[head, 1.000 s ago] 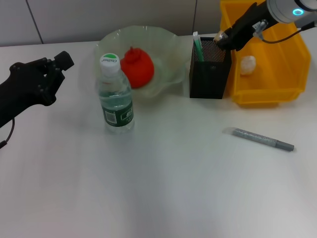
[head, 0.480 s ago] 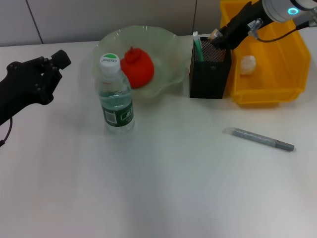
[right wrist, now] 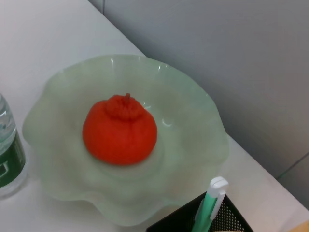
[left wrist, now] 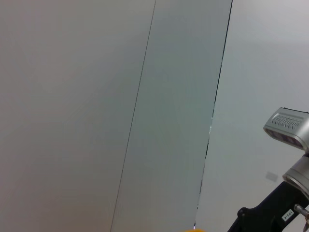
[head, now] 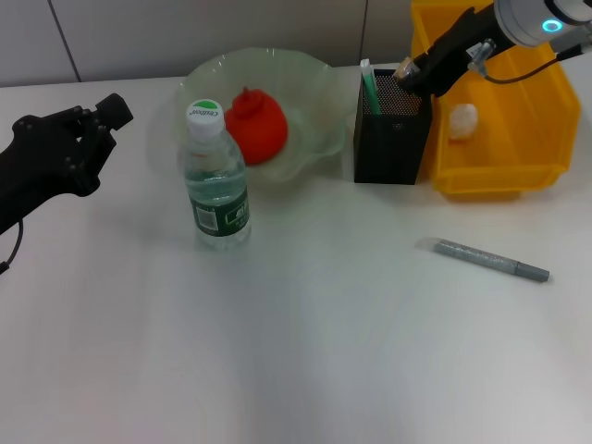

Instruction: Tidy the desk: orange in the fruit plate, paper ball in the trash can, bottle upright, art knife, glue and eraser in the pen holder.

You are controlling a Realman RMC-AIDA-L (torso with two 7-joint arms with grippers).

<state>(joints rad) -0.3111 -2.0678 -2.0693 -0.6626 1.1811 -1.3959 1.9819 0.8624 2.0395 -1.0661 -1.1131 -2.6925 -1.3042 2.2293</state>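
Note:
The orange point(head: 256, 127) point(right wrist: 120, 130) lies in the pale-green fruit plate point(head: 314, 79) point(right wrist: 193, 111). In front of the plate the bottle point(head: 215, 176) point(right wrist: 7, 154) stands upright. My right gripper point(head: 407, 70) hovers over the far rim of the black mesh pen holder point(head: 393, 139) point(right wrist: 227, 217), shut on a tiny beige block, the eraser point(head: 404, 67). A green and white stick point(head: 370, 88) point(right wrist: 210, 205) stands in the holder. The paper ball point(head: 462, 120) rests in the yellow trash can point(head: 518, 157). A slim grey art knife point(head: 490, 260) lies on the table. My left gripper point(head: 97, 129) is parked at far left.
The white table point(head: 305, 351) stretches toward me in front of the bottle and knife. A grey panelled wall point(left wrist: 120, 96) stands behind the desk. The left wrist view shows only that wall and part of my right arm point(left wrist: 285, 212).
My right gripper shifted slightly left over the pen holder, then back a little right, still holding the beige block. The left arm drew back a little to the left.

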